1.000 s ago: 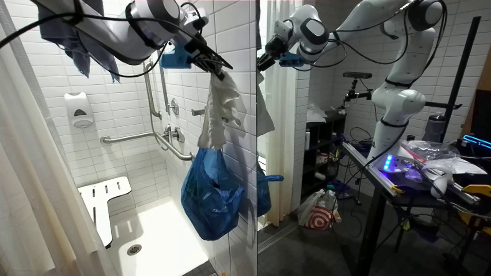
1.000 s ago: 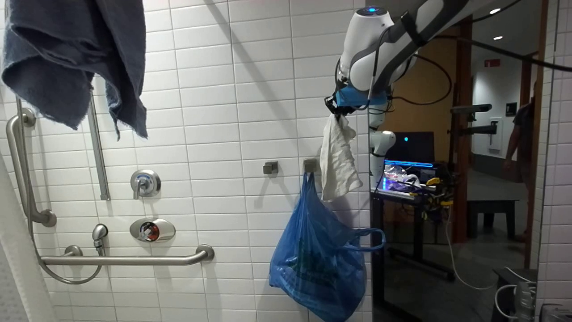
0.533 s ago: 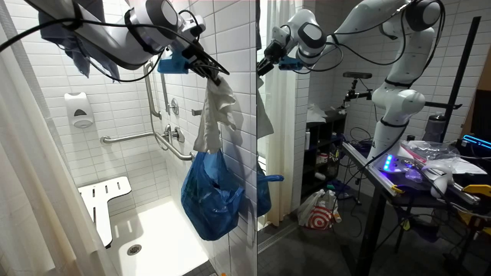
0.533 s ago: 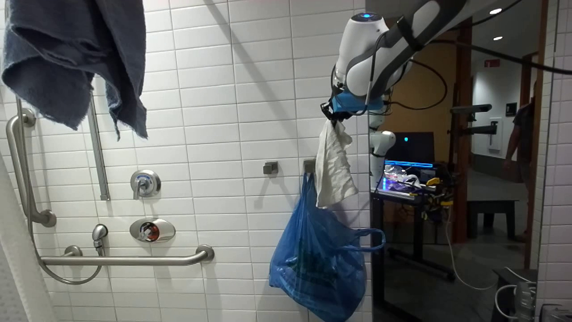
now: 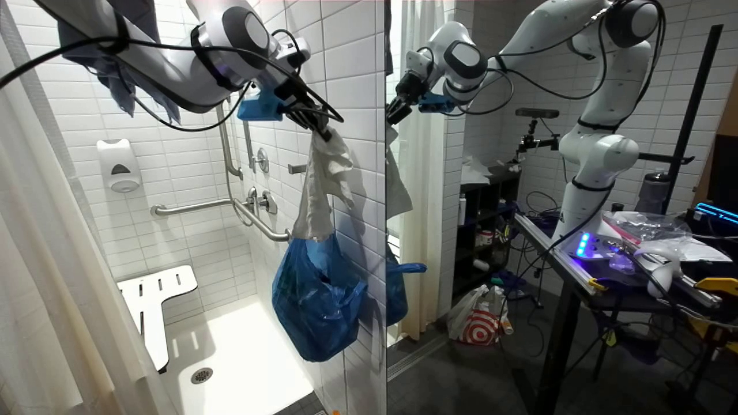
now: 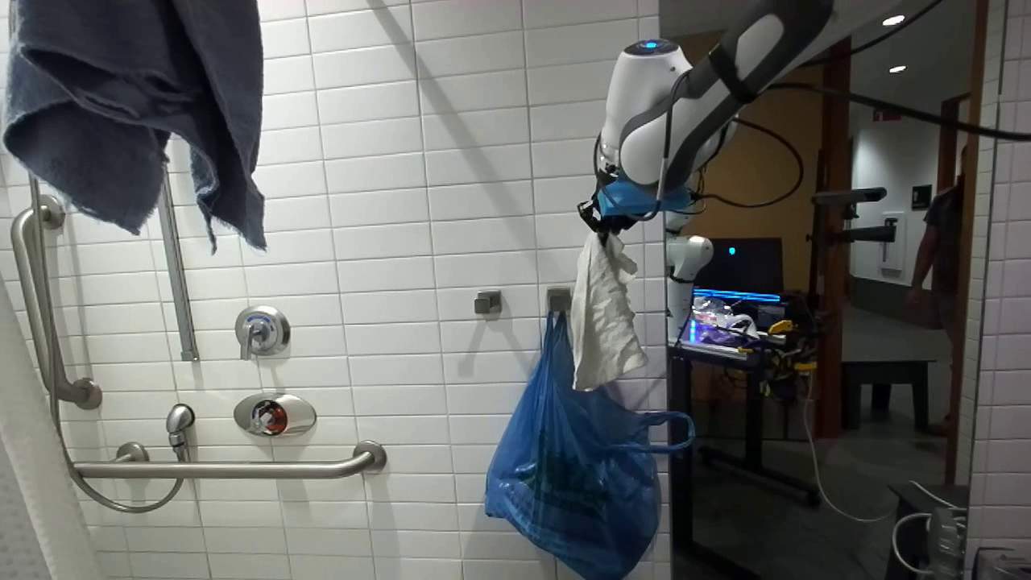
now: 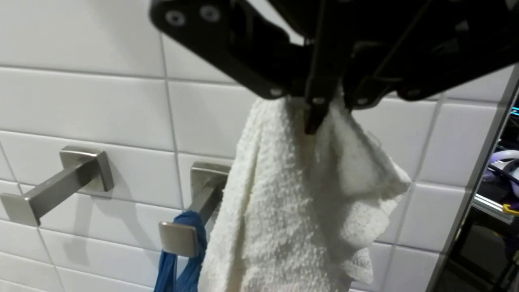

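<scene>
We've got the jaws pinched on the bunched-up top of the cloth (image 7: 275,202), and the rest just hangs below them in front of the tile wall (image 6: 443,201). It's off-white with a nubby, towel-like weave. In the wrist view we see long folds running down from the pinch, plus a floppy bit on the right that ends in a pointy corner. The bottom edge is cut off there, but both exterior views show it overlapping the upper part of the blue bag (image 6: 572,499). We can't tell if they touch, tbh.

Room-wise, it's snug on the left of the wrist view: a hook (image 7: 178,239) sits just beside the cloth, its wall plate partly hidden, with the bag's handle (image 7: 190,221) looped over it. A second hook (image 7: 61,186) sticks out farther left. To the right we get a narrow strip of wall, then the edge of the mirror (image 6: 773,507). Up and left in an exterior view it's roomier, plain tile running over to the grey towel (image 6: 137,105); the grab bar (image 6: 233,469) is well apart, lower left.
</scene>
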Available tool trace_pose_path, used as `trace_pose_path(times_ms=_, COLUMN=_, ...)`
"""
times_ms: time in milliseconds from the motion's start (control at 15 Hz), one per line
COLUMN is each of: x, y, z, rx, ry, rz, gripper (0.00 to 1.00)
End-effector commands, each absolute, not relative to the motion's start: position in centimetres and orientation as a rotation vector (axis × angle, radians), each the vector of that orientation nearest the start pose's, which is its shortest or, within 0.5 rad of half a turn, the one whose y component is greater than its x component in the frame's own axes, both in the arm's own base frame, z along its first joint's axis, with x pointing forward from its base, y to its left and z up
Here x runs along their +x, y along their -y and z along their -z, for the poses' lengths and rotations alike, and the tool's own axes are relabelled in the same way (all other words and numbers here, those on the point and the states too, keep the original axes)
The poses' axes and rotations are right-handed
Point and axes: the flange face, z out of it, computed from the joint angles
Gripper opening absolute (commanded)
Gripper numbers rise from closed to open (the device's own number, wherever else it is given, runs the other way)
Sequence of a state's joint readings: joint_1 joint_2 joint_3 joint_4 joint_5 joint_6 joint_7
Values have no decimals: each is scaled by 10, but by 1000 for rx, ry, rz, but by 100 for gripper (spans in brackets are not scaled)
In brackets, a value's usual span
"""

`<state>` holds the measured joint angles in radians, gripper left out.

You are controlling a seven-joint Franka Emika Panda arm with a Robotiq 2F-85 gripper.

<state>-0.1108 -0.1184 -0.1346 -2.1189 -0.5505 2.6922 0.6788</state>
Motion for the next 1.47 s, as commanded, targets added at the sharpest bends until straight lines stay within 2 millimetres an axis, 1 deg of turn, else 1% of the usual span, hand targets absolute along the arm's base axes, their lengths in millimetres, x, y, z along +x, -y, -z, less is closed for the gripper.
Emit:
trace_pose_path(times_ms=0, x=551, y=122, z=-537, rx=-3076, ry=-803, rz=1192, gripper=1)
trace_pose_path(times_ms=667, x=558, y=128, z=-518, rx=-3169, ry=-797, rz=1129, gripper=1)
trace_pose_path(times_ms=733, x=554, y=130, z=-516, rx=-3150, ry=-788, rz=1120, gripper=6)
trace_pose_path(times_ms=1400, x=556, y=129, z=-514, rx=-3155, ry=-788, rz=1112, gripper=6)
